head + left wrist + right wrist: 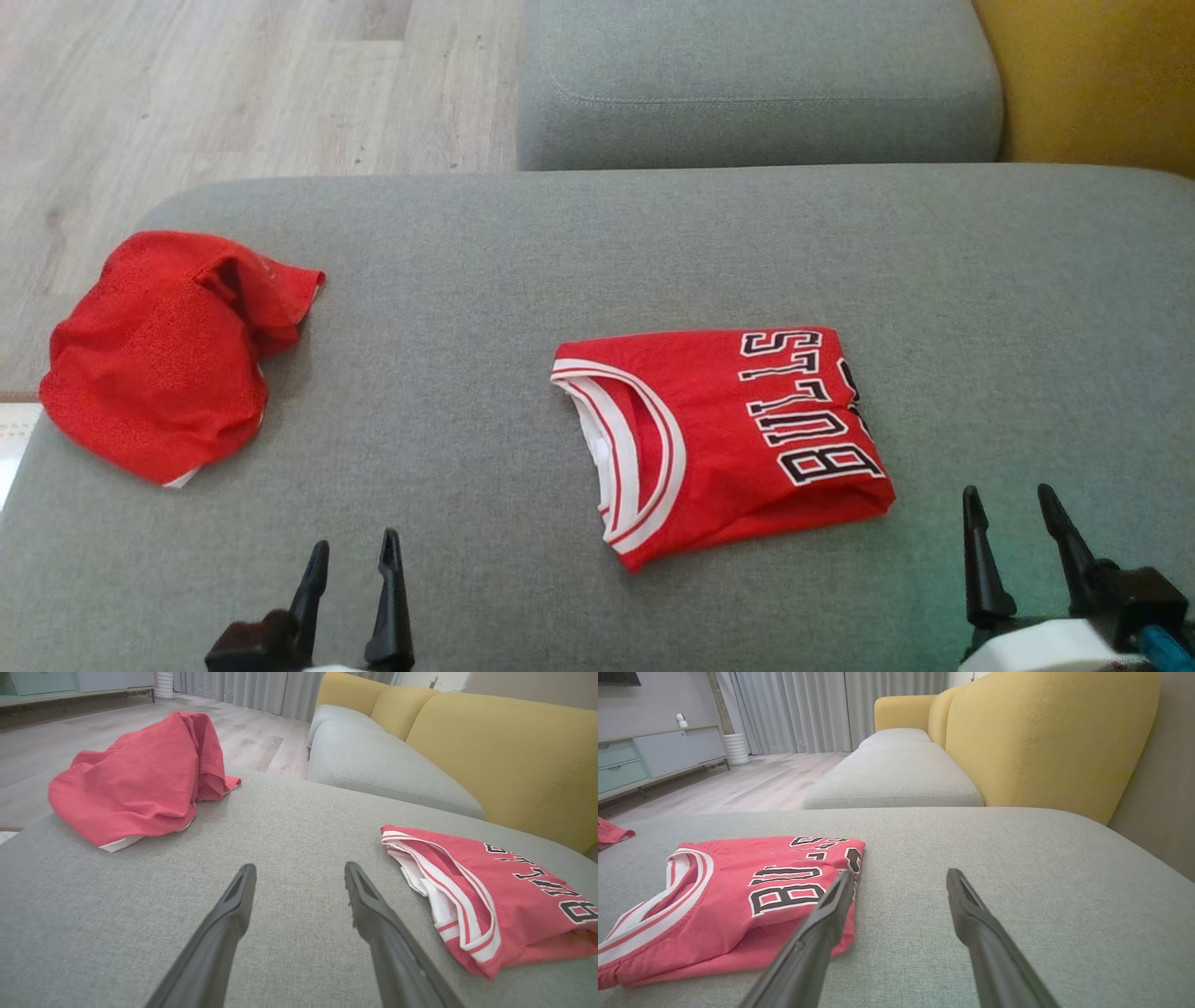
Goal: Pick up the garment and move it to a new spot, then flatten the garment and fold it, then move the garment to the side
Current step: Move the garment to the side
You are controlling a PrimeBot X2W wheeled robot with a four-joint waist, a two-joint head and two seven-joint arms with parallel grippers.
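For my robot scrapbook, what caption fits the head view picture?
A folded red jersey and crumpled red garment on a grey cushion, left end effector and right end effector open below.

Soft even daylight, wide-angle edge distortion

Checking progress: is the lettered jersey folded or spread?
Folded: the jersey lies as a compact rectangle on the cushion, layers stacked at its edge.

Grey sofa seat, yellow backrest, wooden floor, curtains
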